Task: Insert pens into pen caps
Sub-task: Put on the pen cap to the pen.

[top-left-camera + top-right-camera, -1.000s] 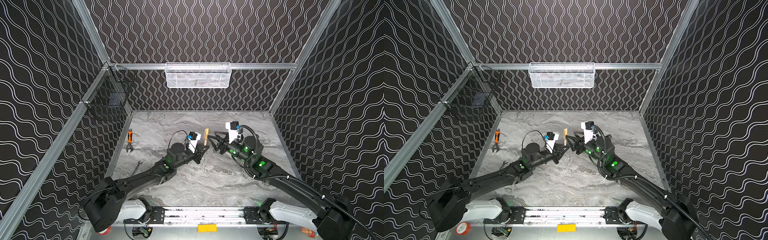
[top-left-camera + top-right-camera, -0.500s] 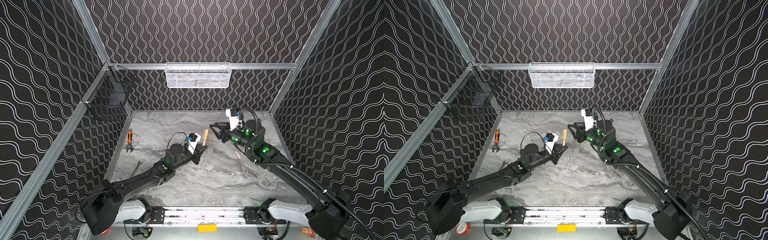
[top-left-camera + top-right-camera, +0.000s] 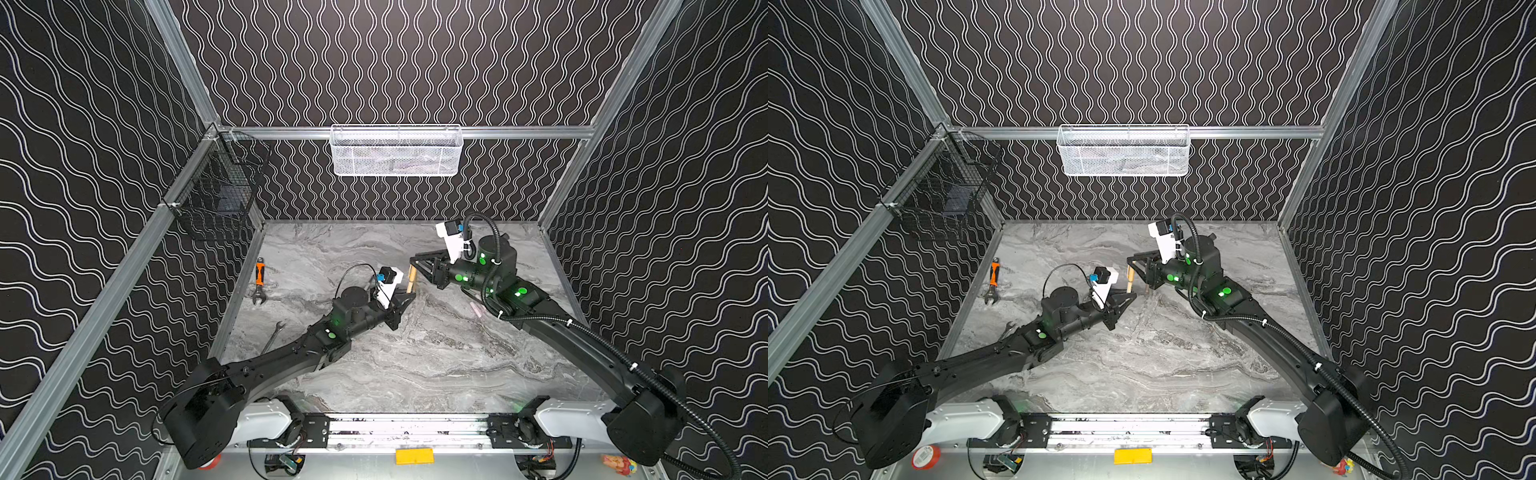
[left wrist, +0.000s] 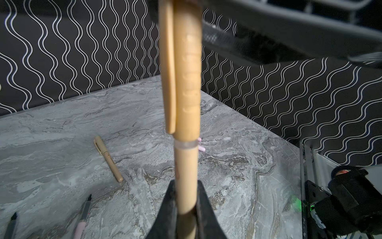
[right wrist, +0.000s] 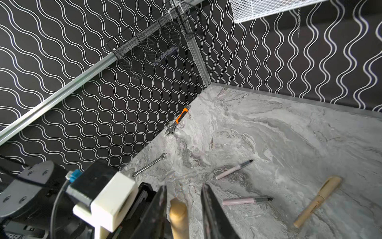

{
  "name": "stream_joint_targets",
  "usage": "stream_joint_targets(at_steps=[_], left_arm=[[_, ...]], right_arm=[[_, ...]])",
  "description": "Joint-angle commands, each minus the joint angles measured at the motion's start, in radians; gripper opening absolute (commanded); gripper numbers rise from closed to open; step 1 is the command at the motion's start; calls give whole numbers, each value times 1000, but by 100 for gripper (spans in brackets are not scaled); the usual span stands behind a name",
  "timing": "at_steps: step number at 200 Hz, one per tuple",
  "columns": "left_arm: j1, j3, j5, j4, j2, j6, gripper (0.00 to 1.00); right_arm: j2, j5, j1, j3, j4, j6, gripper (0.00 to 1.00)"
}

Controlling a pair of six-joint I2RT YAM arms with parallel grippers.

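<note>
Pen (image 4: pixel 186 165) clamped in my left gripper (image 4: pixel 186 184), cap (image 4: pixel 188 82) seam visible only from left wrist, right gripper (image 5: pixel 184 186) narrowly parted around cap.

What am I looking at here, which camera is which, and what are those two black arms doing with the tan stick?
Two black robot arms, each ending in a two-finger gripper, work over a marble-look table. The two wide pictures come from one camera head above; the two close-ups come from cameras on the wrists. The left gripper is shut on a tan pen, held roughly upright, with a tan cap on its upper end. The right gripper is open, its jaws either side of that cap. Lying on the table: another capped tan pen, two uncapped pink pens, two pink caps, an orange-handled wrench and a silver spanner.
</note>
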Motion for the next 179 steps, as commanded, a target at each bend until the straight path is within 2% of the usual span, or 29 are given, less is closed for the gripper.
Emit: stream_joint_targets(at_steps=[1, 37, 70, 117, 179], left_arm=[[0, 10, 10, 10, -6, 6, 0], [0, 22, 0, -2, -11, -1, 0], [0, 68, -7, -39, -6, -24, 0], [1, 140, -21, -79, -22, -63, 0], [23, 203, -42, -109, -61, -62, 0]], right_arm=[[10, -28, 1, 1, 0, 5, 30], [-4, -35, 4, -34, 4, 2, 14], [-8, -37, 19, -63, -22, -30, 5], [-26, -15, 32, -122, -19, -46, 0], [-31, 72, 70, -171, -39, -95, 0]])
